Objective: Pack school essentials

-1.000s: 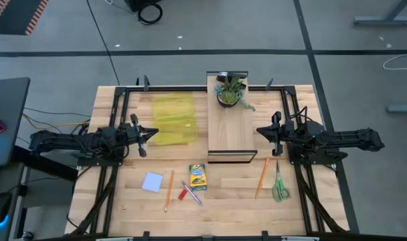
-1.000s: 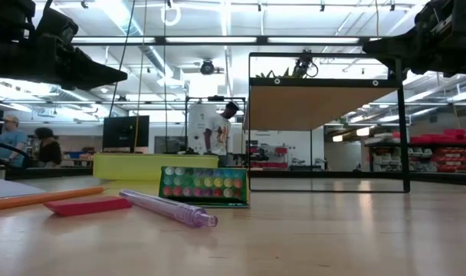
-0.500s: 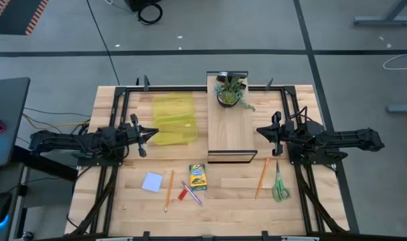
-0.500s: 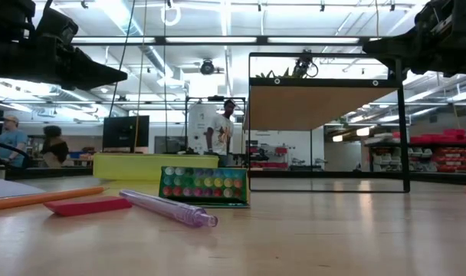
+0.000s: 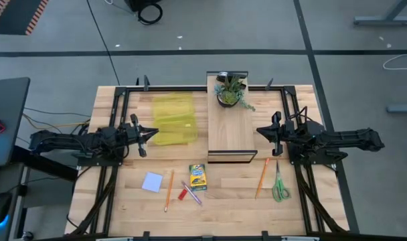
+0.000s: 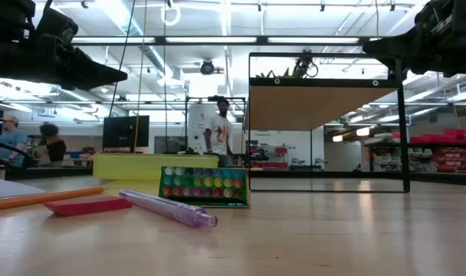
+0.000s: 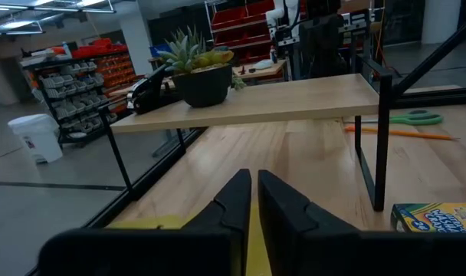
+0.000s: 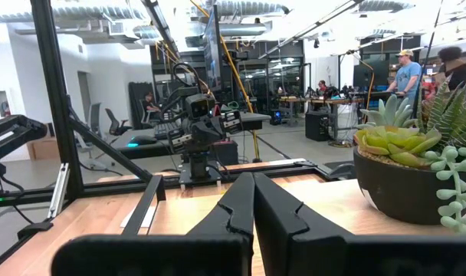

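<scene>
The high view shows the stationery on the near half of the table. The pale blue notepad [image 5: 152,182], an orange pencil [image 5: 169,191], the small red eraser [image 5: 183,194] and the green-and-yellow crayon box [image 5: 198,176] lie flat together. A second orange pencil [image 5: 262,177] and the green-handled scissors [image 5: 279,184] lie to the right. My left gripper [image 5: 150,132] is shut, hovering beside a flat yellow pouch [image 5: 173,119]. My right gripper [image 5: 260,131] is shut, hovering at the right edge of the wooden board [image 5: 229,130]. Both are above the table and touch nothing.
A potted plant [image 5: 230,92] stands at the far end of the board, which is raised on a black frame [image 6: 404,130]. A purple pen [image 5: 192,192] lies by the crayon box [image 6: 202,186]. Bare wood lies between the two groups of stationery. People move in the room behind.
</scene>
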`<state>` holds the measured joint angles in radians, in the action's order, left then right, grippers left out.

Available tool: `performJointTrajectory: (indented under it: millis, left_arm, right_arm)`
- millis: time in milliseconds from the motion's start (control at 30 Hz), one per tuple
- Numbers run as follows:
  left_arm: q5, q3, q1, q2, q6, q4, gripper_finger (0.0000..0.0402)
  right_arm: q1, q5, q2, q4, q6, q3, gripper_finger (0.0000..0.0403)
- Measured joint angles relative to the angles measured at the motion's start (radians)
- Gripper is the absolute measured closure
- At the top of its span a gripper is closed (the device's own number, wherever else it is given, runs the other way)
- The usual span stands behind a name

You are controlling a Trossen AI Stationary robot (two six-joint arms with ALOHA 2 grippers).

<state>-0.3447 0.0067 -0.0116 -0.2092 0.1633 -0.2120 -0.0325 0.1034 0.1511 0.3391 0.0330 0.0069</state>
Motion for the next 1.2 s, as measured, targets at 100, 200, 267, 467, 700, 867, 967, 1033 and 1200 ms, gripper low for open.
performJointTrajectory:
  millis: [100, 200, 267, 467, 700, 867, 967, 1033, 1200]
  left_arm:
    - [0.000, 0.000, 0.000, 0.000, 0.000, 0.000, 0.0373]
    - [0.000, 0.000, 0.000, 0.000, 0.000, 0.000, 0.0371]
    - [0.000, 0.000, 0.000, 0.000, 0.000, 0.000, 0.0368]
    - [0.000, 0.000, 0.000, 0.000, 0.000, 0.000, 0.0363]
    - [0.000, 0.000, 0.000, 0.000, 0.000, 0.000, 0.0373]
    - [0.000, 0.000, 0.000, 0.000, 0.000, 0.000, 0.0369]
    - [0.000, 0.000, 0.000, 0.000, 0.000, 0.000, 0.0364]
    - [0.000, 0.000, 0.000, 0.000, 0.000, 0.000, 0.0363]
    - [0.000, 0.000, 0.000, 0.000, 0.000, 0.000, 0.0369]
  right_arm:
    - [0.000, 0.000, 0.000, 0.011, 0.000, 0.000, 0.0387]
    - [0.000, 0.000, 0.000, 0.010, 0.071, 0.000, 0.0387]
    - [0.000, 0.000, 0.000, 0.009, 0.142, 0.001, 0.0387]
    - [0.000, 0.000, 0.000, 0.007, 0.347, 0.052, 0.0387]
    - [0.000, 0.000, 0.000, 0.007, 0.458, 0.178, 0.0387]
    - [0.000, 0.000, 0.000, 0.008, 0.371, 0.282, 0.0387]
    - [0.000, 0.004, 0.000, -0.004, 0.306, 0.340, 0.0387]
    - [0.000, 0.029, 0.000, -0.012, 0.282, 0.370, 0.0387]
    - [0.000, 0.036, 0.000, -0.035, 0.255, 0.421, 0.0387]
